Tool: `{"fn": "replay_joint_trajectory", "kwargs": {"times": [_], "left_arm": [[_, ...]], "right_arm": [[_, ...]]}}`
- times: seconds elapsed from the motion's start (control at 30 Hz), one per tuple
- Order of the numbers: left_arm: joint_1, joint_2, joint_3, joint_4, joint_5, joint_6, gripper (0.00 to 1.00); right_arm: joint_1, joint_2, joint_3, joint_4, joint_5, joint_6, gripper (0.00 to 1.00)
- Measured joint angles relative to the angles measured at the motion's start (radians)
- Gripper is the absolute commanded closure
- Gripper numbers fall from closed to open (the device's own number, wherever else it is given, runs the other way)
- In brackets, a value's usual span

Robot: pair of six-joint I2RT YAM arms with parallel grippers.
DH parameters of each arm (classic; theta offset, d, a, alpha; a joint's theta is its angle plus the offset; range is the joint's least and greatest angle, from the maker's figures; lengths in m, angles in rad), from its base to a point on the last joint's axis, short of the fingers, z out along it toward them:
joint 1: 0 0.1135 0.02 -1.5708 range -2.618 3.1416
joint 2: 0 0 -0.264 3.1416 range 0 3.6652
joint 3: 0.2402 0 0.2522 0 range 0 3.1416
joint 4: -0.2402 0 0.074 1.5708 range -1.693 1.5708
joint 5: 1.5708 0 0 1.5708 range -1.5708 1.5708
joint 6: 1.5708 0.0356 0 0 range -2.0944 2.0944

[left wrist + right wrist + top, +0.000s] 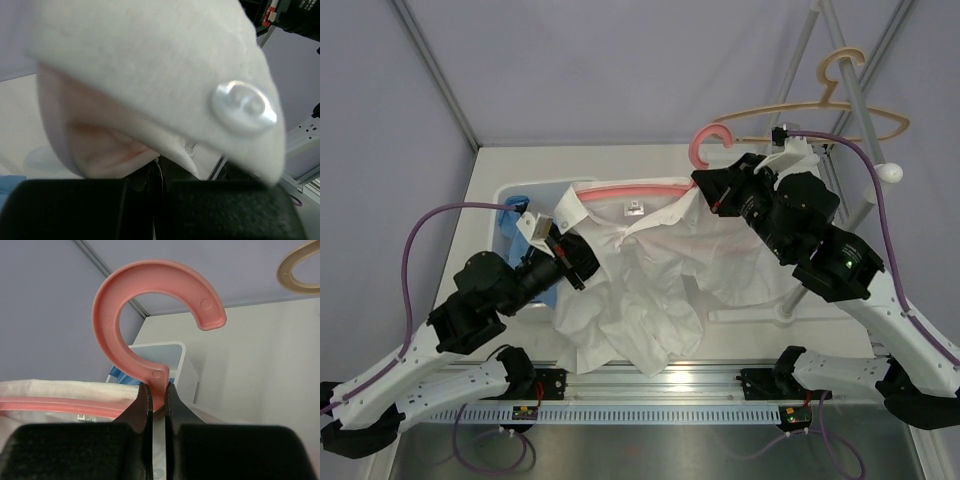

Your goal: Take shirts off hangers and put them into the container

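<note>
Cloth fills my left wrist view: my left gripper (157,172) is clamped shut on a collar edge of the white shirt (150,60), a clear button (243,106) showing just above the jaws. From above, that grip sits at nine o'clock from the table's (740,165) middle. The shirt hangs in crumpled folds toward six o'clock, over the near edge.

My right gripper (157,390) is pinched tight on the neck of the pink hanger (150,290), just under its hook, at one o'clock. The hanger's bar runs along the shirt's upper edge.

The container (535,188) stands at ten o'clock with the blue shirt (520,225) bunched inside it. The tan hanger (827,95) hangs bare at two o'clock.
</note>
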Motion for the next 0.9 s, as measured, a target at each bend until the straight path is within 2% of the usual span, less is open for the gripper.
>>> {"fn": "replay_joint_trajectory", "kwargs": {"times": [0.47, 0.73, 0.9], "left_arm": [[-0.068, 0.084, 0.002, 0.243, 0.030, -0.003, 1.00], [-0.103, 0.095, 0.015, 0.369, 0.081, 0.005, 1.00], [-0.110, 0.096, 0.030, 0.436, 0.097, 0.007, 1.00]], "right_arm": [[0.002, 0.065, 0.020, 0.141, 0.024, 0.014, 1.00], [0.139, 0.179, 0.074, 0.174, 0.098, 0.009, 1.00], [0.253, 0.229, 0.074, 0.129, 0.115, 0.005, 1.00]]}}
